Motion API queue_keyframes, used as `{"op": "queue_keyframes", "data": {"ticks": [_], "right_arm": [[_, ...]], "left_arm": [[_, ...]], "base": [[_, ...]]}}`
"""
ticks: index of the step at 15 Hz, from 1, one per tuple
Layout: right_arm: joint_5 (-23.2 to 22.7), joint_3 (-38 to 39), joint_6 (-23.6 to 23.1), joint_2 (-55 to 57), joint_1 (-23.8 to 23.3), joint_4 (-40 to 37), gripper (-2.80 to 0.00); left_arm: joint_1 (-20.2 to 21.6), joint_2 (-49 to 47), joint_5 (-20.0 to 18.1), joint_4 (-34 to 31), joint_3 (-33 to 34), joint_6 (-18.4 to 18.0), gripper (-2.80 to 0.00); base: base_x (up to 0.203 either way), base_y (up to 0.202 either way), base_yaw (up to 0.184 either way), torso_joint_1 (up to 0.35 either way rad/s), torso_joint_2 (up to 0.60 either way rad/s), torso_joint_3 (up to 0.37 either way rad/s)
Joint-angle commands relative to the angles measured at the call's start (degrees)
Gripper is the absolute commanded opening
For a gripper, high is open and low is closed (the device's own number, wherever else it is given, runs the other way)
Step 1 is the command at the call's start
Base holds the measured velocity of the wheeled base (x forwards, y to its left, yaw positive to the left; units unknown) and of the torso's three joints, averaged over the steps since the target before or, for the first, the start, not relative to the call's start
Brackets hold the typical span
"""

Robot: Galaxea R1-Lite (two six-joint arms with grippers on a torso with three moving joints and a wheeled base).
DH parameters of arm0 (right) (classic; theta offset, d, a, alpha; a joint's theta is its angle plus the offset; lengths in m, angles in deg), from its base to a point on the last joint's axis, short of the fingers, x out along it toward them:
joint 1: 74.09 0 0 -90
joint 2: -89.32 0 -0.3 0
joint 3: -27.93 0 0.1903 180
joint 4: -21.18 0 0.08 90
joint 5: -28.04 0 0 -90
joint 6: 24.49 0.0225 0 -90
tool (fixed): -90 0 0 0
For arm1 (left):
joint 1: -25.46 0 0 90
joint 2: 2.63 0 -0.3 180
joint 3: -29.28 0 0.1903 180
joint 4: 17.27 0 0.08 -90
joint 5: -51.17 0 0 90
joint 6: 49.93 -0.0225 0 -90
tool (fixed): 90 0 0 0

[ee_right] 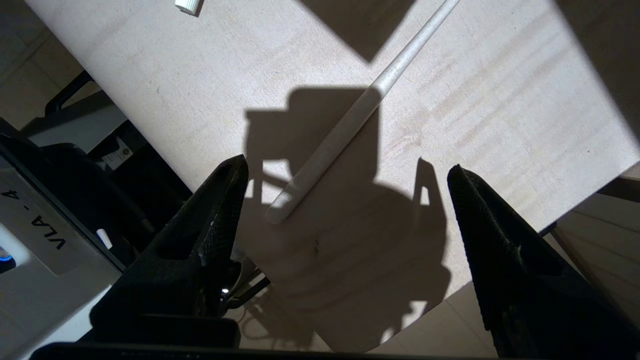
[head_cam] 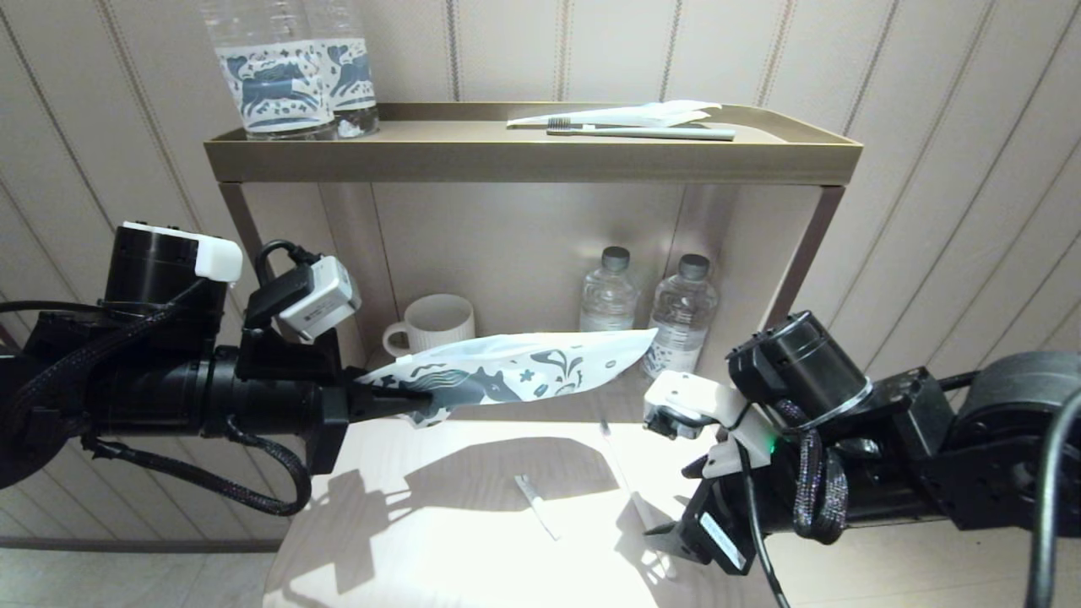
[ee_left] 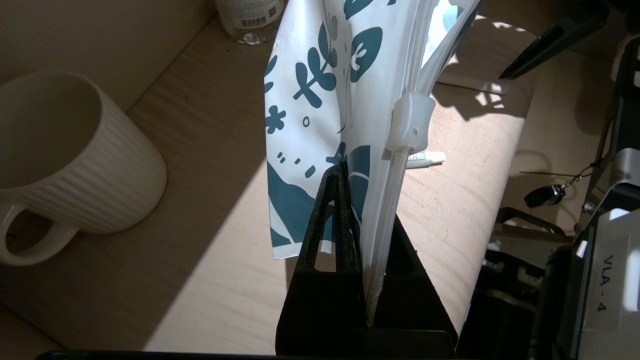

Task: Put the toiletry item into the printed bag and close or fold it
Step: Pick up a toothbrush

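"VLA - 4" is printed on a grey label [ee_left: 607, 282] on the robot. The left gripper [ee_left: 365, 200] is clamped on one end of the printed bag [head_cam: 515, 371], held level above the table [head_cam: 405, 540] in front of one mug [head_cam: 432, 323] and two capped bottles [head_cam: 646, 308]. The right gripper [ee_right: 345, 210], fingers spread, hovers near the table's edge over a white toothbrush [ee_right: 350, 115].

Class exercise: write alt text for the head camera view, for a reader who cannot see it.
The left gripper holds a printed bag level in the air above a sunlit pale table, its free end pointing toward the right arm. The right gripper hangs open, low over a white toothbrush. Behind stand a mug and two water bottles.
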Motion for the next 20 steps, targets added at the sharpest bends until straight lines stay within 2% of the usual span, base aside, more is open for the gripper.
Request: {"op": "queue_keyframes", "data": {"ticks": [1, 20], "right_arm": [[-0.04, 0.06, -0.1, 1.4, 0.39, -0.11, 0.0], [1.11, -0.46, 0.17, 5.17, 0.43, 0.15, 0.0]], "left_arm": [[-0.05, -0.12, -0.22, 0.06, 0.03, -0.18, -2.8], [-0.05, -0.03, -0.22, 0.15, 0.2, -0.36, -2.8]], "base": [[0.0, 0.0, 0.0, 0.0, 0.0, 0.0], [0.0, 0.0, 0.0, 0.0, 0.0, 0.0]]}}
